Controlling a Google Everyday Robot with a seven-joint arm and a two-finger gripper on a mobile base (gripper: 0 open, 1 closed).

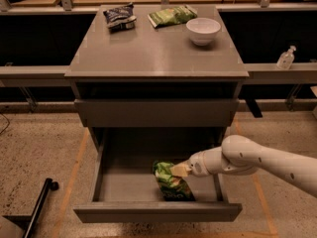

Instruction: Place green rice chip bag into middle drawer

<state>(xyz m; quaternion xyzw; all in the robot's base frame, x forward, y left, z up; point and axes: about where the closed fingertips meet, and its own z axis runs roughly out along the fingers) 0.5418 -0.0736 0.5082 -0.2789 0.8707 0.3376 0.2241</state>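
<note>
The green rice chip bag (171, 181) is lime green with pale patches and stands nearly upright inside the open middle drawer (119, 187), low over its grey tray and right of centre. My gripper (180, 170) reaches in from the right on a white arm and is opening at the bag's top right edge. The bag's bottom end looks to be at or just above the tray floor. The drawer is pulled well out below the cabinet's closed upper drawer front (156, 113).
On the cabinet top (148, 53) lie a dark blue bag (120, 16), a slimmer darker green bag (172, 15) and a white bowl (203, 30). A clear sanitizer bottle (286, 58) stands on the right ledge. A black bar (39, 209) lies on the floor at left.
</note>
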